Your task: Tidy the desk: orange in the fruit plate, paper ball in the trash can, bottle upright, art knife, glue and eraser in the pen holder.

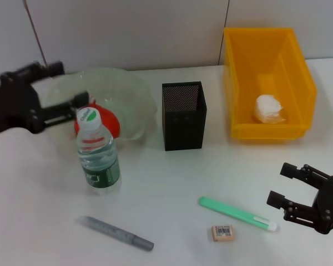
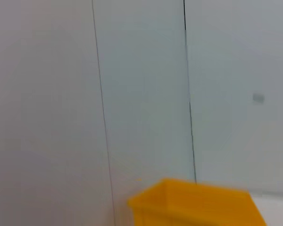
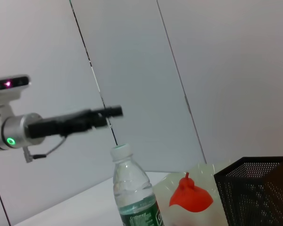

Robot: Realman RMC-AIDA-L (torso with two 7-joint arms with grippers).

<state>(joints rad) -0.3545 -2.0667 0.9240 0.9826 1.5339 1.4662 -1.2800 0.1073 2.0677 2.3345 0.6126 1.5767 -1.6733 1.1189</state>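
1. The orange (image 1: 108,123) lies in the fruit plate (image 1: 134,94) at the back left of the surface (image 1: 172,183), partly hidden behind the bottle (image 1: 97,152), which stands upright just in front of the plate.
2. The paper ball (image 1: 269,108) rests inside the trash can (image 1: 241,72) at the back right. By how things lie, those three steps look done.
3. The pen holder (image 1: 183,115) stands between the plate and the trash can; nothing can be seen inside it.
4. What looks left to do: the eraser (image 1: 222,233), a green stick (image 1: 237,213) and a grey pen-like thing (image 1: 115,231) all lie flat near the front edge. Which is the art knife and which the glue I cannot tell.
5. The left pincer (image 1: 66,94) hovers over the near-left rim of the plate, released and grasping nothing.
6. The right pincer (image 1: 283,185) hangs low at the front right, spread wide and empty, just beside the green stick's tip.
7. The next move probably falls to the left arm: come down over the grey pen-like thing, clench across the narrow side, then carry it over the pen holder's open top.
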